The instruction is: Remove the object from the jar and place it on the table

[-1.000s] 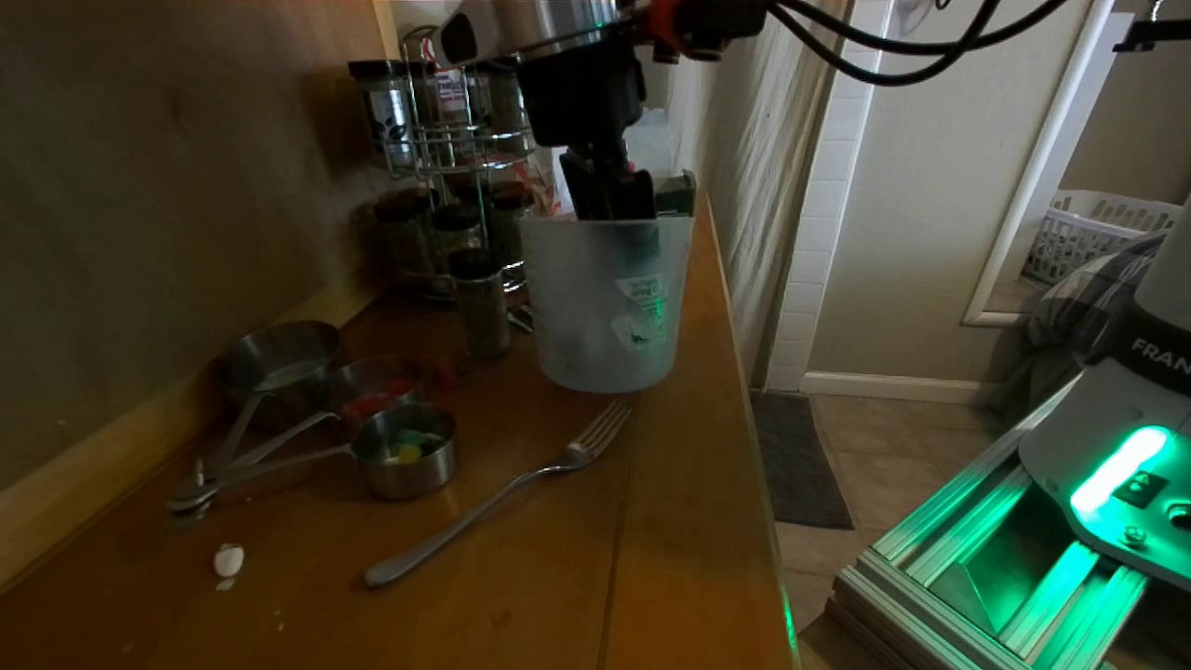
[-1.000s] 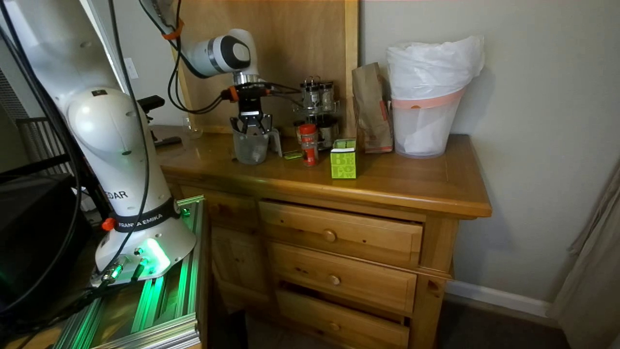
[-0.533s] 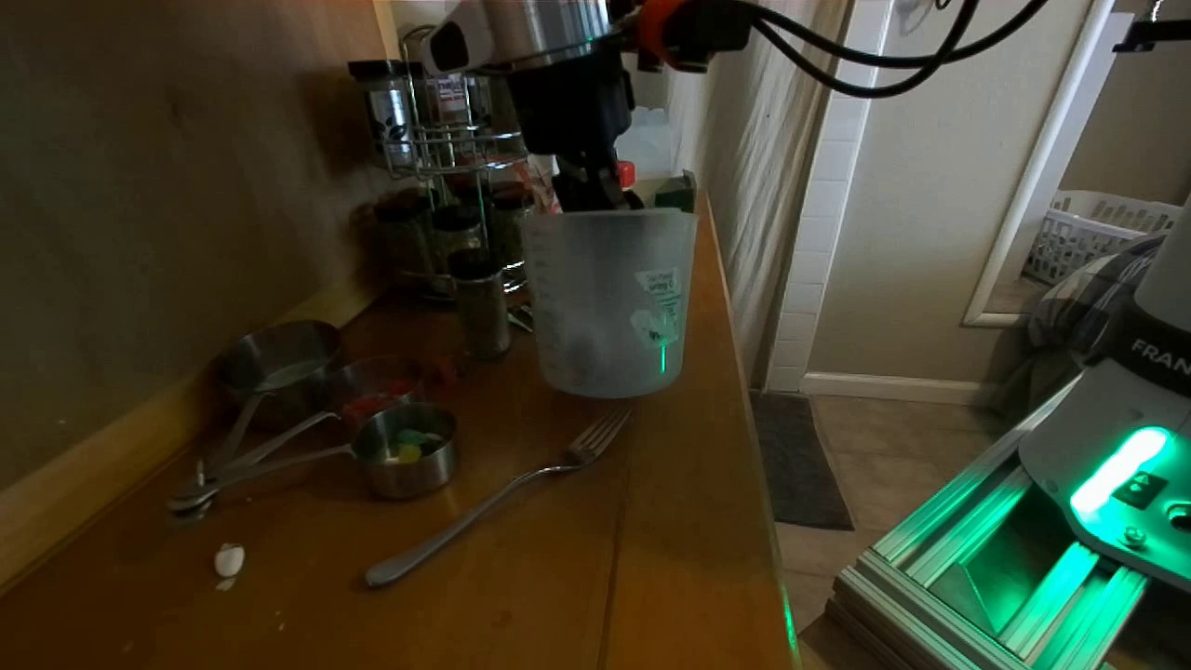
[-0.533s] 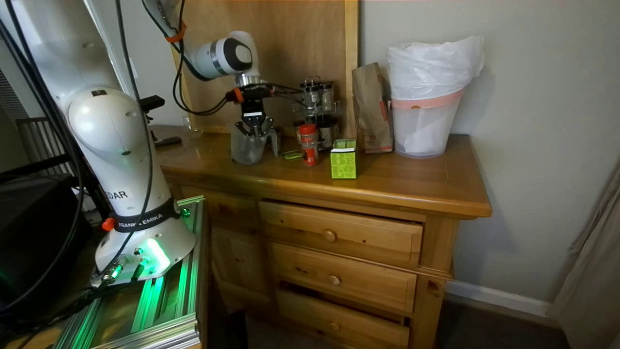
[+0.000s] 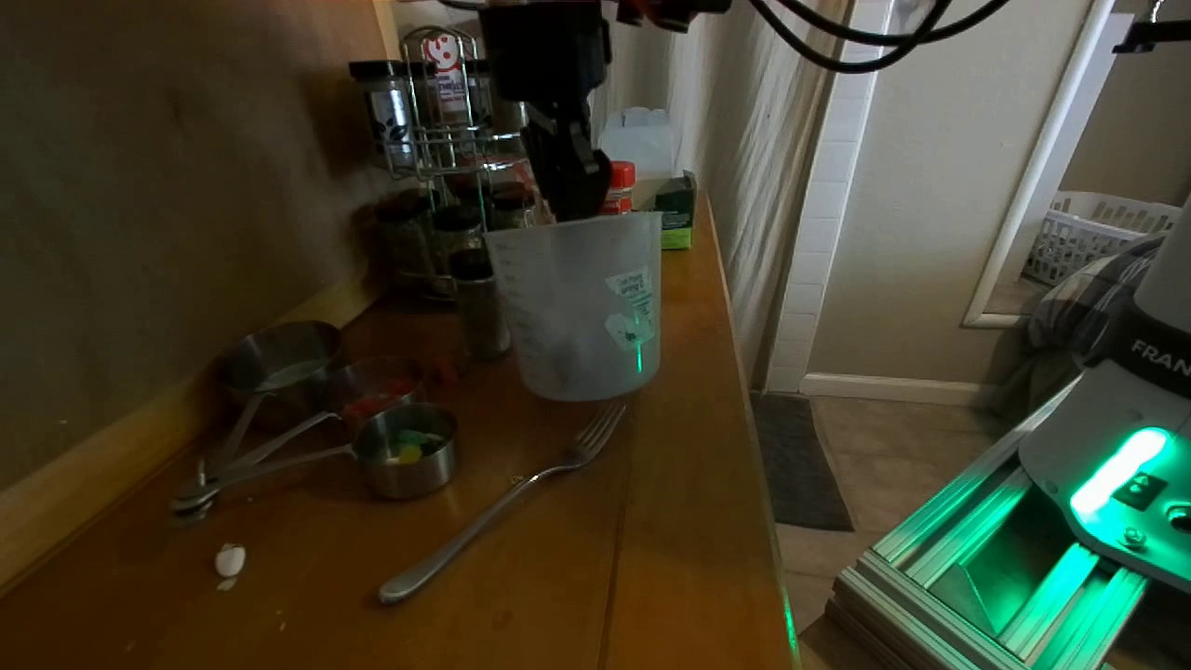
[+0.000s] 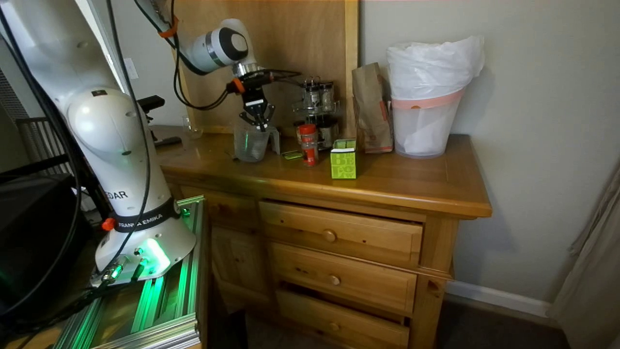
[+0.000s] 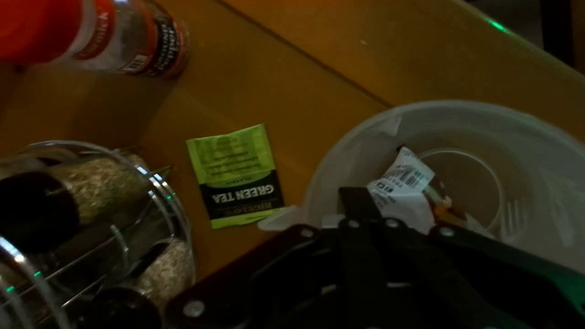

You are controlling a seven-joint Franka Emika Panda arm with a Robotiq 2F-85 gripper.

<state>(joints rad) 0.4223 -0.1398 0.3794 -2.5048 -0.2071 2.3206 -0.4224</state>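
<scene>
The gripper (image 7: 358,203) has risen and the jug (image 5: 572,316) shifted on the wooden counter (image 5: 698,521); the gripper is clenched near the rim, a printed wrapper (image 7: 406,196) inside the jug.

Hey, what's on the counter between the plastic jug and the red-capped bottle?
In an exterior view, a flat green tea packet lies between the plastic jug and the red-capped bottle. The wrist view shows it too.

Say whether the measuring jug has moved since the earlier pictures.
Yes: in an exterior view, the measuring jug has shifted left in frame, toward the freestanding spice jar.
</scene>
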